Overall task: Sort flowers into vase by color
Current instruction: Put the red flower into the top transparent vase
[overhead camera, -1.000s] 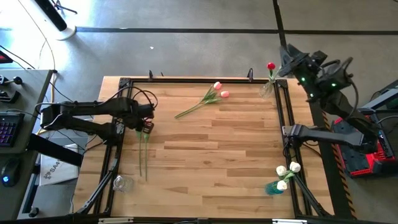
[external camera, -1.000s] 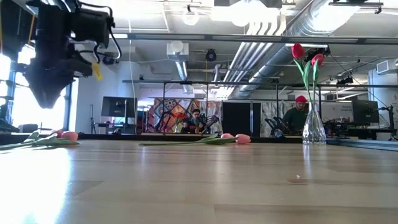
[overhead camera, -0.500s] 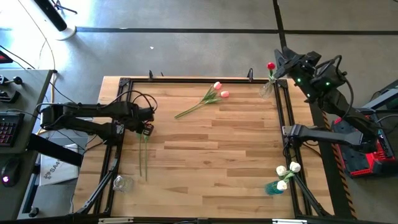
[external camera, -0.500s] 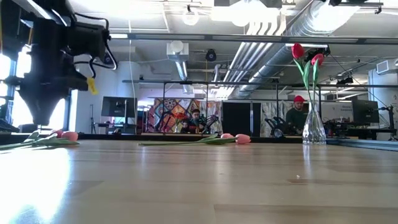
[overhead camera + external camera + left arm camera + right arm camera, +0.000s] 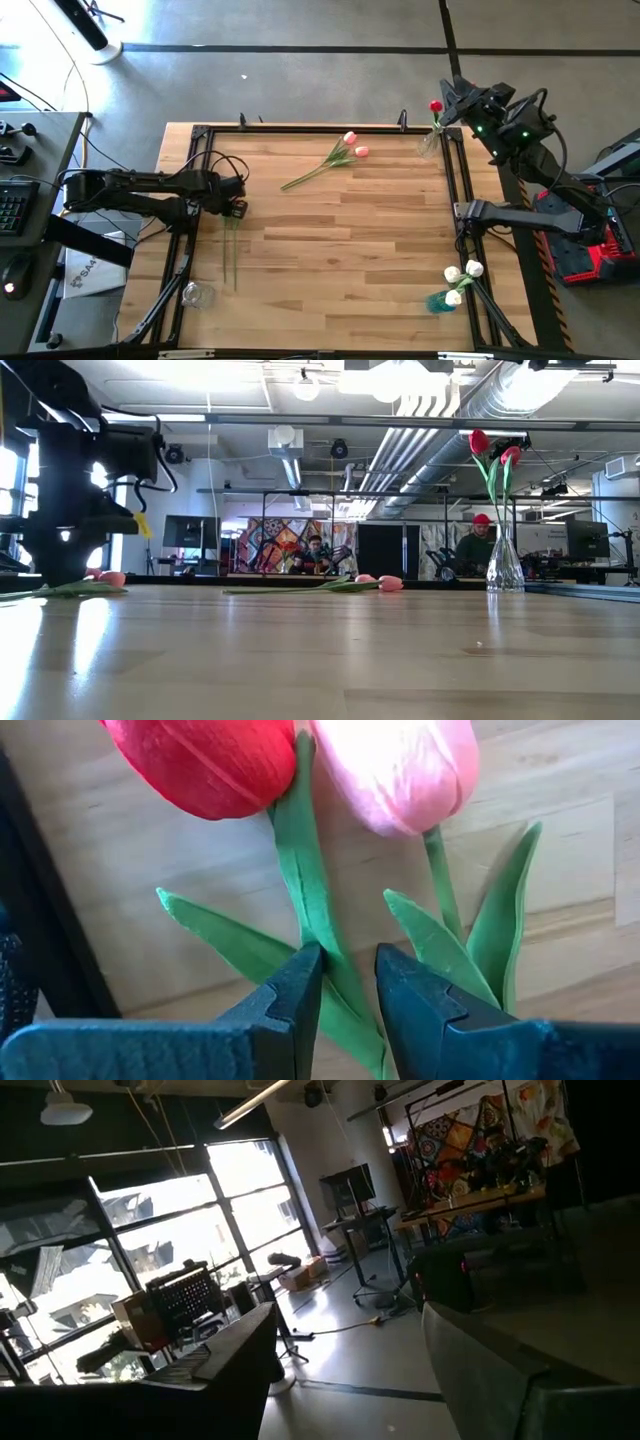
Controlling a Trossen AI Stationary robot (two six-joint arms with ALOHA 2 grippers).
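Two flowers lie flat on the table at the left, a red tulip (image 5: 205, 760) and a pink one (image 5: 400, 770), with their stems (image 5: 230, 255) running toward the near edge. My left gripper (image 5: 348, 955) points down over them (image 5: 235, 208), low at the table (image 5: 65, 560). It is open, one finger on either side of the red tulip's stem (image 5: 310, 890), just below the head. I cannot tell whether the fingers touch it. My right gripper (image 5: 350, 1380) is open and empty, raised beyond the far right corner (image 5: 450, 95).
Two pink tulips (image 5: 345, 150) lie at the far middle. A clear vase with red tulips (image 5: 430, 140) stands at the far right corner. A teal vase with white tulips (image 5: 450, 290) is near right, and an empty glass vase (image 5: 197, 293) is near left. People sit in the room behind.
My left gripper has come straight down onto the two flowers at the left, from well above the table to just over it, its fingers keeping the same gap. The flowers have not moved.
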